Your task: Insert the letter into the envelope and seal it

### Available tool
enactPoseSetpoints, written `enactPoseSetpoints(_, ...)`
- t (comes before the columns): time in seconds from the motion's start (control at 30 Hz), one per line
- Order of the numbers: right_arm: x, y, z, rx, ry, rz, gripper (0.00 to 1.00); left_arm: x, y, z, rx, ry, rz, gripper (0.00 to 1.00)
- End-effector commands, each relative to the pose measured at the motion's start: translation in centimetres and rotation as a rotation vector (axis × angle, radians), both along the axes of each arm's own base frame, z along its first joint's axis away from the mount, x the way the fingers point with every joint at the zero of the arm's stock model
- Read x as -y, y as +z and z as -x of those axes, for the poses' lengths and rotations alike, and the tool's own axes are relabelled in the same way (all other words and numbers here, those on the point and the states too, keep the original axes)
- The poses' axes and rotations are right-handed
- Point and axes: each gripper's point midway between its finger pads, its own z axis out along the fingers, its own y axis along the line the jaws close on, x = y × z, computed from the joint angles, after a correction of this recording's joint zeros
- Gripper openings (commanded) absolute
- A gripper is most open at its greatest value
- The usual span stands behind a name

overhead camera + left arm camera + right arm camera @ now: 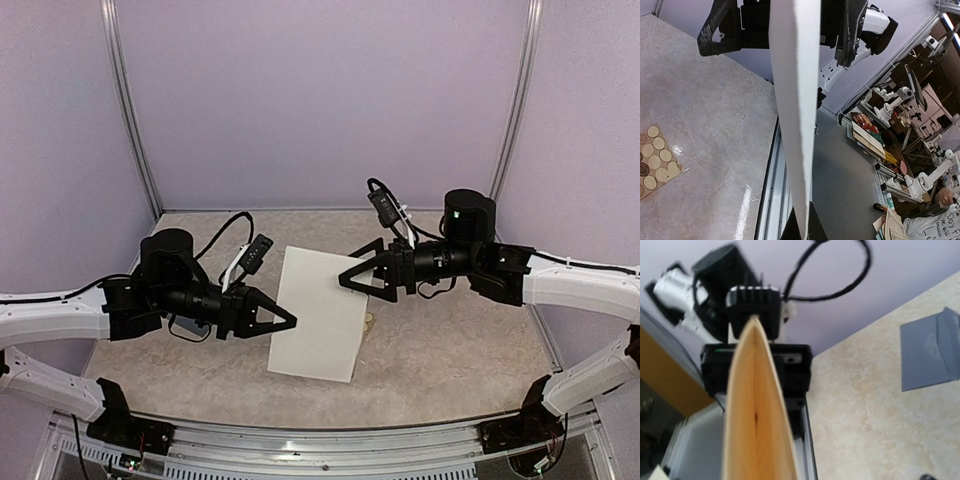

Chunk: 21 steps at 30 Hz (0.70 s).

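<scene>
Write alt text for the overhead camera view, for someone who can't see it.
A white sheet, the letter, is held above a beige marbled table. The black left gripper pinches its left edge; the right gripper meets its upper right edge. Lilac walls stand behind.

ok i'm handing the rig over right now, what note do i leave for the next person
Left end effector: shut on the left edge of the letter, holding it up off the table.
Right end effector: open, jaws either side of the letter's far right edge, not gripping.
Envelope: lying flat on the table, apart from the letter.
Sticker sheet: flat on the table.
Done: letter lifted.
Left: slide the letter into the envelope, close the flap, seal it.
</scene>
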Motion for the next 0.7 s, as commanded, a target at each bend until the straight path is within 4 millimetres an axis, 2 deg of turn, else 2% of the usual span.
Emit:
enactPoseSetpoints(0.0, 0.0, -2.0, 1.8, -0.001, 0.133, 0.111, 0.99, 0.4, -1.3, 1.7, 0.017, -0.103, -0.086, 0.0)
enactPoseSetpoints(0.1, -0.4, -1.4, 2.7, 0.007, 0.196, 0.095, 0.87, 0.8, -1.3, 1.5, 0.022, -0.107, -0.098, 0.0)
enactPoseSetpoints(0.27, -0.8, -1.7, 3.4, 0.009, 0.221, 0.118, 0.47, 1.1, -0.8, 1.2, 0.03, -0.098, -0.089, 0.0)
enactPoseSetpoints(0.4, -1.1, -1.3, 3.8, 0.029, 0.228, 0.115, 0.22, 1.3, -1.1, 0.9, 0.012, -0.086, -0.105, 0.0)
enactPoseSetpoints(0.5, -1.4, -0.9, 4.5, 0.072, 0.221, 0.124, 0.02, 1.3, -1.6, -0.2, -0.015, -0.035, -0.133, 0.0)
enactPoseSetpoints(0.67, -1.4, -0.7, 4.3, 0.186, 0.099, 0.209, 0.0, 0.9, -2.1, -1.3, -0.088, -0.011, -0.144, 0.0)
